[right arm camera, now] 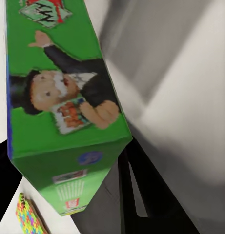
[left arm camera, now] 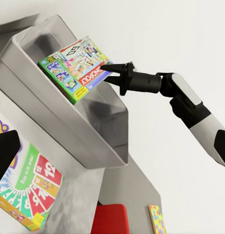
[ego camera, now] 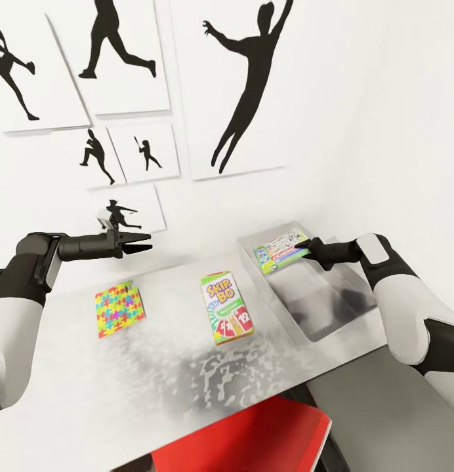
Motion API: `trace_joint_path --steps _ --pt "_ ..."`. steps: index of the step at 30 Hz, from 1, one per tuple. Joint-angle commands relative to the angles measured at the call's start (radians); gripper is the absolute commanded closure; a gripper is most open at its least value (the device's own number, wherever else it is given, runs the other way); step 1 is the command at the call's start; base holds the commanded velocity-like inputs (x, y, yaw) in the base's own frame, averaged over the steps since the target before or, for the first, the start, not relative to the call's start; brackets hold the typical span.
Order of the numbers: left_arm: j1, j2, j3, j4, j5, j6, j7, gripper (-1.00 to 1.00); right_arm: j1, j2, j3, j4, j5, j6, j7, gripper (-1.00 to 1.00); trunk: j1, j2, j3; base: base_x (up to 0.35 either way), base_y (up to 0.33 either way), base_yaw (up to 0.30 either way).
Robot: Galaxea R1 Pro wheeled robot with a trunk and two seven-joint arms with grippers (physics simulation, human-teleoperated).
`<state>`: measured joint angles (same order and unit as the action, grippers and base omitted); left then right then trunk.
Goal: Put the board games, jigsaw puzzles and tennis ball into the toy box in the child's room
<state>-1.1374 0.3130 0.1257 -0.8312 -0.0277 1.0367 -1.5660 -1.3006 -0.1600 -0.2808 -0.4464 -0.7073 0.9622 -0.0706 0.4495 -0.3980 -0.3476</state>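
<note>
White walls hung with black baseball-player silhouettes [ego camera: 247, 78] are backing a pale grey tabletop [ego camera: 155, 367], with something red [ego camera: 253, 439] showing beneath its near edge. On the right of the tabletop the toy box [ego camera: 332, 314] is sitting, a shallow grey bin with sloping sides.

The right gripper [ego camera: 304, 247] is holding a green Monopoly board game [ego camera: 279, 250] by one edge, its jaws closed on the box, over the far end of the toy box. In the left wrist view the game [left arm camera: 75, 68] is hanging tilted just above the bin's far rim [left arm camera: 49, 44], and I cannot tell whether its lower corner is touching the wall. The box looks light and stiff, a cardboard carton with a glossy print, so it is likely to be slippery in a thin edge pinch and may swing about the grip. Letting it go low inside the bin seems safer than dropping it from a height.

The left gripper [ego camera: 140, 241] is hovering above the tabletop's far left, jaws slightly parted and carrying nothing. Below it a jigsaw puzzle [ego camera: 119, 308] is lying flat; being so thin, it is probably hard to get under and may need sliding to the tabletop edge. The SKIP-BO game [ego camera: 226, 307] is lying flat between the puzzle and the toy box, thick enough to take by its long sides.
</note>
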Motion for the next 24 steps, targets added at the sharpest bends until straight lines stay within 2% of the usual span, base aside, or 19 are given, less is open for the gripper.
trace_joint_path --steps 1,24 --pt "-0.001 0.000 0.000 0.000 -0.003 0.011 -0.005 -1.00 -0.001 0.000 -0.005 -0.001 -0.008 0.004 -0.008 1.00 0.000 -0.002 -0.003 0.000 0.000 0.000" --pt "-0.001 -0.002 0.000 0.000 -0.003 0.011 -0.005 -1.00 -0.052 -0.001 -0.004 0.000 -0.006 -0.015 -0.008 1.00 0.000 -0.002 -0.041 0.000 0.000 0.000"
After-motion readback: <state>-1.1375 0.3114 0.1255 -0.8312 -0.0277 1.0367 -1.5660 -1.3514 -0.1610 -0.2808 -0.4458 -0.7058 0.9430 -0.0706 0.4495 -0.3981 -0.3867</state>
